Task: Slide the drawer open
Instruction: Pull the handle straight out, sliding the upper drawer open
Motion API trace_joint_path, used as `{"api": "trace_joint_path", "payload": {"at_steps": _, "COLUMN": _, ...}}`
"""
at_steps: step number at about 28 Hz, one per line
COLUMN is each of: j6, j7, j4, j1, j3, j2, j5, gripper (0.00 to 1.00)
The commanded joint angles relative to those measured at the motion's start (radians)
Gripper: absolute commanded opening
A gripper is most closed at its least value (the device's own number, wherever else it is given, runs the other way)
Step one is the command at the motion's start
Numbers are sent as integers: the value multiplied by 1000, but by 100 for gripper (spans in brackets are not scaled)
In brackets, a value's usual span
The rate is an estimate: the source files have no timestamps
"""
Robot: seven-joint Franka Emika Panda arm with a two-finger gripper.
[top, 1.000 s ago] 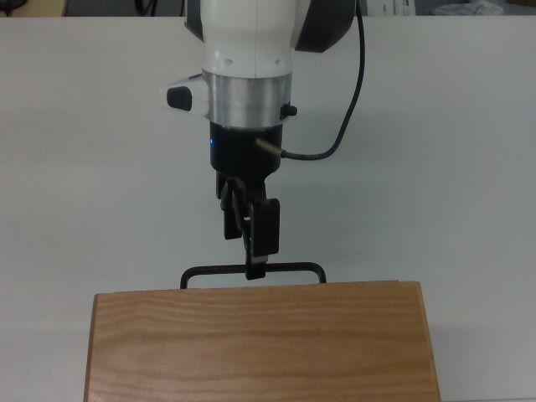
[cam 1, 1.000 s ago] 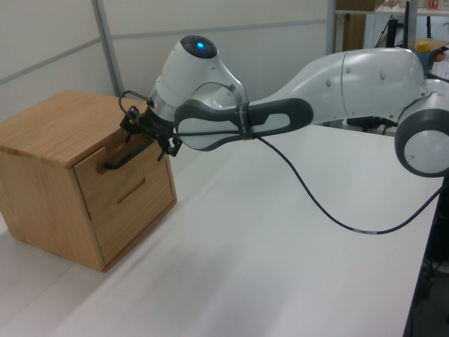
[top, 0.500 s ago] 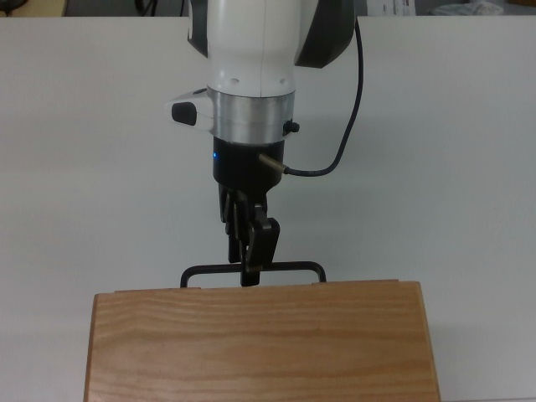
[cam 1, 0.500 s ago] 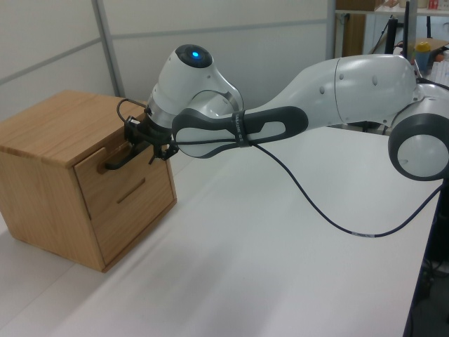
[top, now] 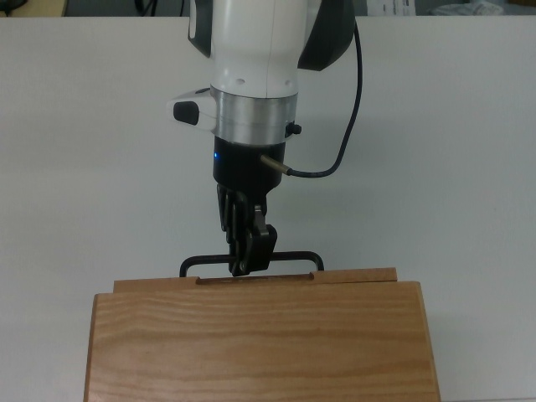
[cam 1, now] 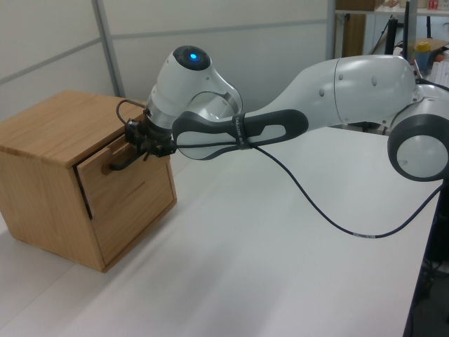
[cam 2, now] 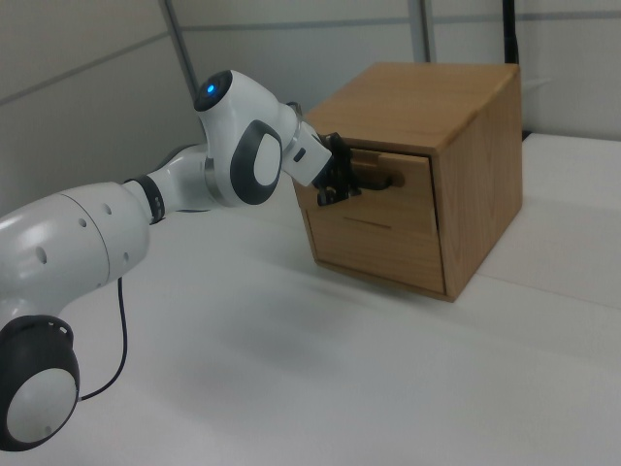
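The drawer [top: 352, 275] shows as a thin light-wood strip sticking out past the cabinet top's edge in the top view. It stands a small way out of the cabinet in the left view [cam 1: 105, 184] and the right view [cam 2: 406, 173]. Its thin black bar handle [top: 289, 256] runs across the front. My gripper [top: 242, 266] is shut on the handle's middle, the wrist reaching in from the table side. In the left view the gripper [cam 1: 144, 145] holds the handle [cam 1: 121, 165] at the upper drawer. The right view has the gripper [cam 2: 340, 182] at the same bar.
The grained wooden cabinet [top: 260, 343] sits on a white table [top: 452, 167]. A second, lower drawer front [cam 1: 133, 210] is flush with the cabinet. A black cable [top: 350, 126] loops beside the wrist. A wall stands behind the cabinet in both side views.
The fingers closed on the handle bar and drew back toward the arm. The drawer came out slightly, so its front panel now shows beyond the cabinet top.
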State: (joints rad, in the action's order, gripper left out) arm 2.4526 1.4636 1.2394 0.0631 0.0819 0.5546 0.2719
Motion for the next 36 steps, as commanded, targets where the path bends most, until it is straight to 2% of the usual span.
{"api": "trace_joint_path", "payload": {"at_steps": 1, "j6": -4, "j7": 15, "j4": 60, "j1": -3, "j3": 1, "j2": -51, "j5": 26, "gripper": 0}}
{"api": "trace_joint_path", "payload": {"at_steps": 2, "j6": -4, "j7": 12, "j4": 99, "j1": -5, "j3": 2, "j2": -76, "j5": 26, "gripper": 0}}
{"api": "trace_joint_path", "payload": {"at_steps": 7, "j6": -6, "j7": 6, "j4": 193, "j1": -12, "j3": 10, "j2": -145, "j5": 24, "gripper": 0}}
{"api": "trace_joint_path", "payload": {"at_steps": 12, "j6": -30, "j7": 4, "j4": 244, "j1": -15, "j3": 10, "j2": -194, "j5": 20, "gripper": 0}}
{"api": "trace_joint_path", "payload": {"at_steps": 20, "j6": -76, "j7": -16, "j4": 367, "j1": -15, "j3": 10, "j2": -301, "j5": 6, "gripper": 0}}
{"api": "trace_joint_path", "payload": {"at_steps": 26, "j6": -150, "j7": -26, "j4": 410, "j1": -15, "j3": 10, "j2": -360, "j5": -8, "gripper": 0}}
{"api": "trace_joint_path", "payload": {"at_steps": 33, "j6": -253, "j7": -71, "j4": 452, "j1": -14, "j3": 10, "j2": -426, "j5": -72, "gripper": 0}}
{"api": "trace_joint_path", "payload": {"at_steps": 36, "j6": -283, "j7": -74, "j4": 466, "j1": -14, "j3": 10, "j2": -446, "j5": -77, "gripper": 0}}
